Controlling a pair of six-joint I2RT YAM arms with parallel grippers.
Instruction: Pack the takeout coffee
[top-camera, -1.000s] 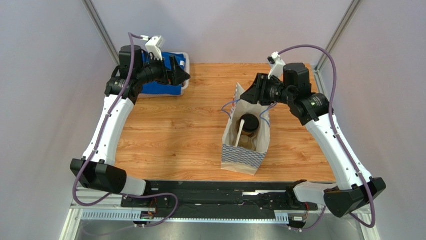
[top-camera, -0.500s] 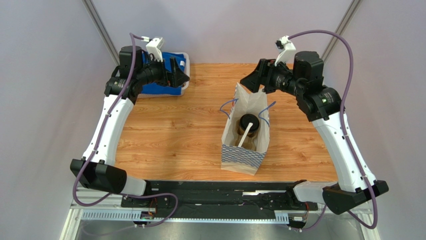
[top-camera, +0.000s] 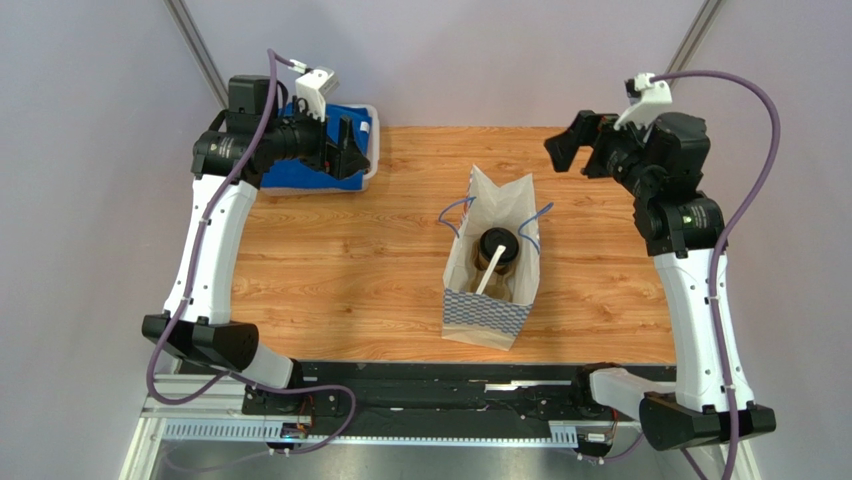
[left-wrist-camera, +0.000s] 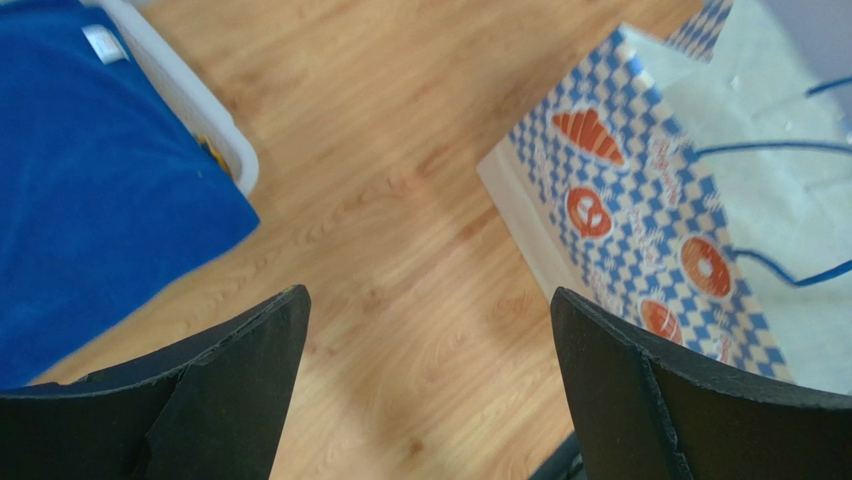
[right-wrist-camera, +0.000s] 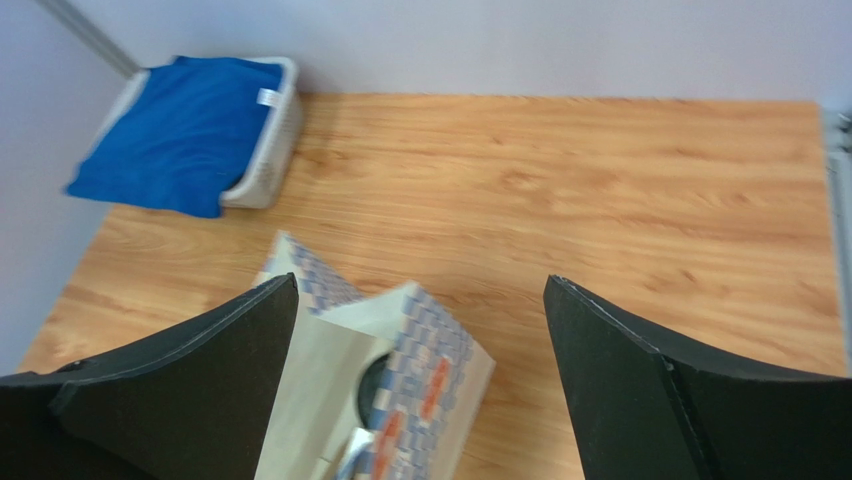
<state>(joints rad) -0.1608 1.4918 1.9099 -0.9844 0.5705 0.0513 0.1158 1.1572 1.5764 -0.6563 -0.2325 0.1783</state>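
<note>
The takeout coffee (top-camera: 497, 247), a tan cup with a black lid, stands inside the open paper bag (top-camera: 484, 318) in the middle of the table. A thin white straw (top-camera: 484, 272) leans beside it in the bag. My right gripper (top-camera: 566, 152) hangs open and empty, above and to the right of the bag, touching nothing. In the right wrist view the bag (right-wrist-camera: 425, 365) lies below the open gripper (right-wrist-camera: 420, 282), with the dark lid (right-wrist-camera: 372, 388) just showing inside. My left gripper (top-camera: 357, 150) is open and empty at the far left, next to the bin; the left wrist view shows its fingers (left-wrist-camera: 250, 350) spread over bare wood.
A white bin (top-camera: 372, 150) holding a blue cloth (top-camera: 318, 178) sits at the back left corner, also in the left wrist view as the blue cloth (left-wrist-camera: 90, 180). The bag's blue handles (top-camera: 456, 215) stick up at its mouth. Bare wood table (top-camera: 330, 270) surrounds the bag.
My right gripper has let go at the bag's mouth, opened wide, and pulled up and back to the right. My left arm has drawn back slightly to the left. The coffee stays in the bag.
</note>
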